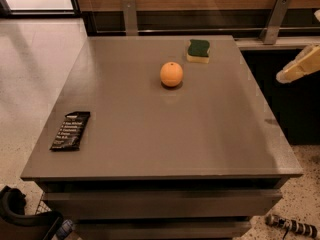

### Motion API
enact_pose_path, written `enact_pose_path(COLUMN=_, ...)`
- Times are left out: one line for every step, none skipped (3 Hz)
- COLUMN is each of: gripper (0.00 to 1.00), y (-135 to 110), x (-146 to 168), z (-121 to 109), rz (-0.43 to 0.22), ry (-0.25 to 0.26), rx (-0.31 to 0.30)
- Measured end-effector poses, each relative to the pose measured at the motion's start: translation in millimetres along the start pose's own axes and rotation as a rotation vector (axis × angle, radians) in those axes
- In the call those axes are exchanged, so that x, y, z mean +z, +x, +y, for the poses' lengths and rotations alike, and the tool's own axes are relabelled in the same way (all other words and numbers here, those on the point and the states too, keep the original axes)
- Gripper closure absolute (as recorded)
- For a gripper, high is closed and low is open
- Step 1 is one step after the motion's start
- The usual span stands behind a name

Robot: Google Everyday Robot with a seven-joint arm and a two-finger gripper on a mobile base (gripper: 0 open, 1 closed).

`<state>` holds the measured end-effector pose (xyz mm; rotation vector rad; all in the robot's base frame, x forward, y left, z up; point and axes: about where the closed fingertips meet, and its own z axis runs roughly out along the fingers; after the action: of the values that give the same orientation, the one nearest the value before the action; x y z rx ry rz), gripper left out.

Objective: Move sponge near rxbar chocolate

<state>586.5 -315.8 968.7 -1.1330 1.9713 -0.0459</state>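
The sponge (198, 50), a dark green scrub top over pale yellow foam, lies near the far right corner of the grey table (200, 129). The rxbar chocolate (70, 130), a long black wrapper with white lettering, lies flat near the table's front left edge. My gripper (301, 65) shows as a pale yellow and white part at the right edge of the view, raised beyond the table's right side, well right of the sponge and touching nothing.
An orange (171, 74) sits on the table, left and in front of the sponge. A wooden wall with two metal brackets (129, 15) runs behind the table. Dark base parts (20, 219) show at the bottom left.
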Motion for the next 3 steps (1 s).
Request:
enact_pose_path(gripper=0.0, y=-4, x=26, z=-35, rz=-0.141, ry=0.069, rx=0.075)
enact_pose_path(gripper=0.0, y=-4, x=28, z=-35, rz=-0.142, ry=0.068, rx=0.078)
enact_pose_path(gripper=0.0, y=-22, x=83, z=-34, rz=-0.218, ry=-0.019, rx=0.128)
